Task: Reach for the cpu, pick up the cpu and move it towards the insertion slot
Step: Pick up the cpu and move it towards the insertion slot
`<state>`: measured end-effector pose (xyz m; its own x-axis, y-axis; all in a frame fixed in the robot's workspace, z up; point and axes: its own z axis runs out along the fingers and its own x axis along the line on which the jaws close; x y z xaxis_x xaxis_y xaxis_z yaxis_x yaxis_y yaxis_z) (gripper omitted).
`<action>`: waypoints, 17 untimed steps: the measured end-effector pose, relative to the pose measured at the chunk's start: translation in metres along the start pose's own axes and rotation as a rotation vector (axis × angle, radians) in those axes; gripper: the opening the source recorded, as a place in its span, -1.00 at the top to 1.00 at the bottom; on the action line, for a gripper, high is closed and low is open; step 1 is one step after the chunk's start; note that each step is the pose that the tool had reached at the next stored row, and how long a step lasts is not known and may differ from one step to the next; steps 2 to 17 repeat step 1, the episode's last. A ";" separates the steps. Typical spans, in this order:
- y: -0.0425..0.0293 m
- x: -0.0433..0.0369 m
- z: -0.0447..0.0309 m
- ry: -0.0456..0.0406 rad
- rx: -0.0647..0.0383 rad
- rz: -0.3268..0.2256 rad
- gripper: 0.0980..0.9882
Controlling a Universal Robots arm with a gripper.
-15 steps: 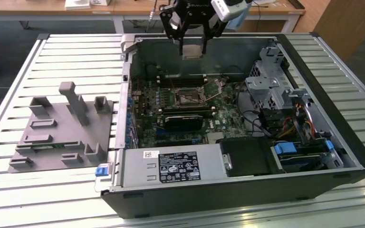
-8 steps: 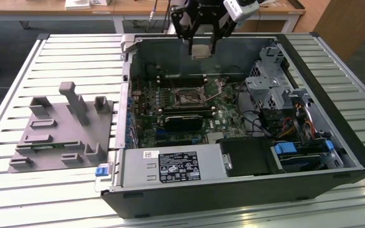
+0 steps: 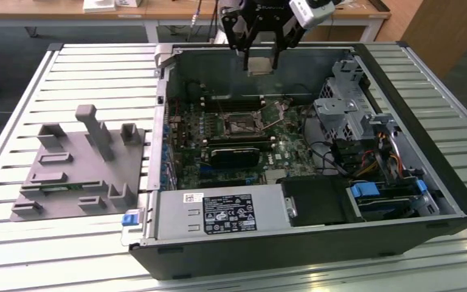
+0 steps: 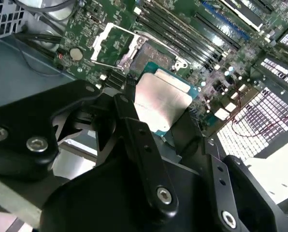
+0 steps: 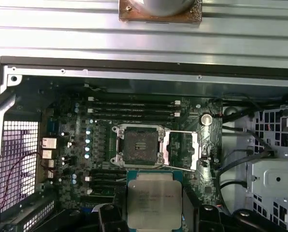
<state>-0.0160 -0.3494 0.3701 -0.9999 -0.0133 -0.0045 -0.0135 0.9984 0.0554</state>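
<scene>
Nearest the camera in the exterior view, lower centre of the frame, I note the power supply (image 3: 221, 214) at the front edge of the open computer case (image 3: 428, 182), which lies on the slatted surface (image 3: 22, 97). At left of the frame the grey moulded tray (image 3: 79, 164) sits on that surface, well apart from the work.

At mid-frame, the insertion slot (image 3: 238, 125) sits on the motherboard (image 3: 217, 131) with its retaining frame swung open; the first wrist view shows the dark socket (image 5: 136, 146) bare and the frame beside it. The memory slots (image 5: 134, 108) lie just beyond.

Farthest, at top centre, my tool (image 3: 262, 61) hangs above the rear wall of the case, closed on the cpu (image 3: 258, 65). In the second wrist view the cpu (image 4: 161, 99) sits clamped between two black fingers (image 4: 132, 121), metal face to the camera. It is held clear of the board, and not yet over the socket.

Risks, in my judgement: the grip bears on thin edges, so a jolt could let the chip slide or twist. A tilted or rotated chip lowered onto the socket could bend contacts. The open frame and the case wall stand close to the travel path; a low approach could catch either.
</scene>
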 end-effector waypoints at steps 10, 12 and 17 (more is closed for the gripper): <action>0.0000 0.0000 0.0000 0.0000 0.000 0.000 0.00; 0.0000 0.0000 0.0000 0.0000 0.000 0.000 0.00; 0.0000 0.0000 0.0000 0.0000 0.000 0.000 0.00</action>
